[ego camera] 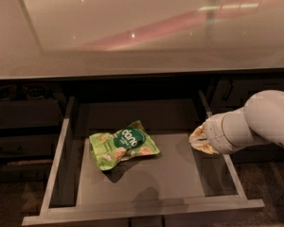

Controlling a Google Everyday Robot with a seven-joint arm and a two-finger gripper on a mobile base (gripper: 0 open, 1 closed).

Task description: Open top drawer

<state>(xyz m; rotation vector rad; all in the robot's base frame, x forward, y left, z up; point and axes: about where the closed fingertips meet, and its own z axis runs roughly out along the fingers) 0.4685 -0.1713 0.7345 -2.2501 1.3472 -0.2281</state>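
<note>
The top drawer stands pulled far out below the countertop, with pale grey rim and sides and a dark floor. The top of its front face and part of its handle show at the picture's bottom edge. A green snack bag lies on the drawer floor, left of the middle. My gripper is at the end of the white arm, which comes in from the right. It hovers over the drawer's right side rail, near the right inner edge, apart from the bag.
A glossy beige countertop overhangs the drawer's back. Narrower dark drawers sit to the left and a dark cabinet front to the right. The floor shows at the lower right.
</note>
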